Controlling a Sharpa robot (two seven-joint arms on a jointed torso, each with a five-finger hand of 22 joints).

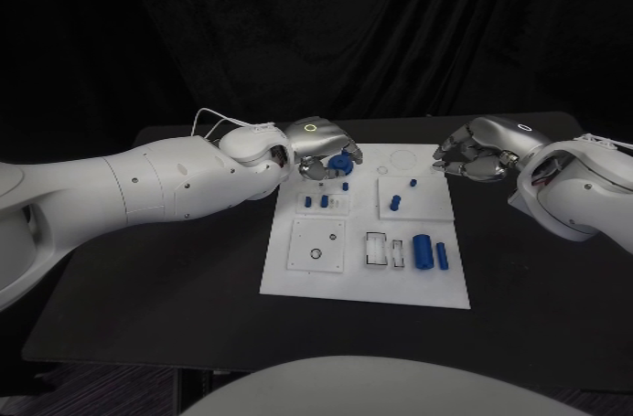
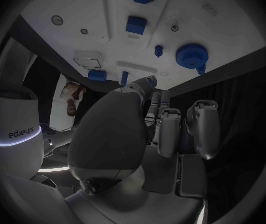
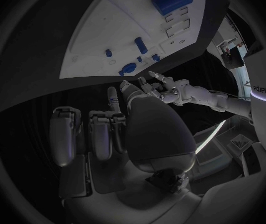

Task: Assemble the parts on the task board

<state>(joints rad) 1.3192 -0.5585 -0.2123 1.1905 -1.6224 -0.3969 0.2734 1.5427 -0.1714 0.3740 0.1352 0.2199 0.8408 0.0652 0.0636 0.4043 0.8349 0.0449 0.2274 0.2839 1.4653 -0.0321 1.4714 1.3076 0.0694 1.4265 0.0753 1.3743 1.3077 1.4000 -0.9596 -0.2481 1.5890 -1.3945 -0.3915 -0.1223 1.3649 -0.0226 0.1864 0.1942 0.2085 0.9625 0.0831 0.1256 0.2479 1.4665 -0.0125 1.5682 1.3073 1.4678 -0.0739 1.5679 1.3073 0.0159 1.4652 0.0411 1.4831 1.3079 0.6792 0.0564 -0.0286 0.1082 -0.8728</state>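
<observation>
Hovering over far corner of task board [image 1: 396, 288], left hand [image 1: 316, 142] with fingers loosely curled around blue gear [image 1: 340, 163] (grip or mere touch: cannot tell). Gear sitting just under fingertips, on board. Waiting beside board's far right edge, right hand [image 1: 477, 151] curled in, holding nothing. Judging step as picking up gear. Needing next: closing fingers on gear, lifting it. Blue cylinder [image 1: 423, 250] lying nearer robot, well apart from both hands.

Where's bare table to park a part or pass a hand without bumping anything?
Free: black table left of the task board, under the left arm, and the strip right of the board below the right hand. Crowded: the board's far edge, where the left hand hangs over the blue gear.
</observation>
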